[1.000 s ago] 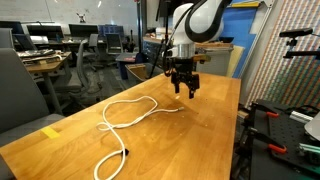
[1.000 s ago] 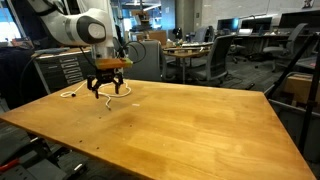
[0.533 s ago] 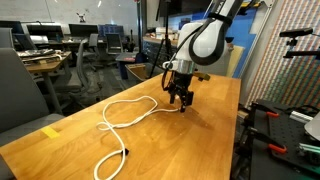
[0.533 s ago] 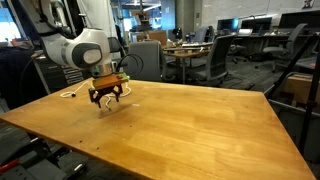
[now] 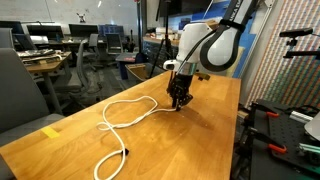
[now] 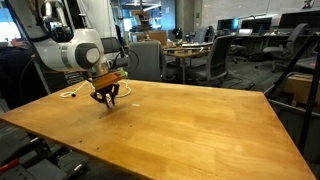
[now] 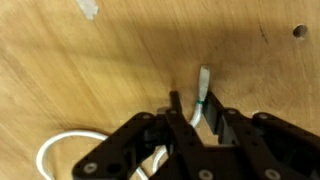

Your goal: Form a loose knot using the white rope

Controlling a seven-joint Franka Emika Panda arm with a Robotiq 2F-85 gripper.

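The white rope (image 5: 130,112) lies in a wide curve across the wooden table (image 5: 200,145), one end near the front edge and the other under my gripper (image 5: 180,103). In the wrist view this rope end (image 7: 204,82), with a green band, runs between the two black fingers, and my gripper (image 7: 196,100) is closing on it just behind the band. More rope loops back at the lower left (image 7: 58,146). In an exterior view my gripper (image 6: 106,101) points down onto the tabletop near the far left corner, and a short piece of rope (image 6: 68,94) shows behind it.
A yellow tape strip (image 5: 52,131) sits near the table's left edge. The table's far edge is close to my gripper. Office chairs and desks stand beyond the table (image 6: 200,120). A small white scrap (image 7: 88,8) and a hole (image 7: 299,31) mark the wood.
My gripper has come down to the tabletop over the rope's end, and its fingers have gone from wide open to partly closed around the rope.
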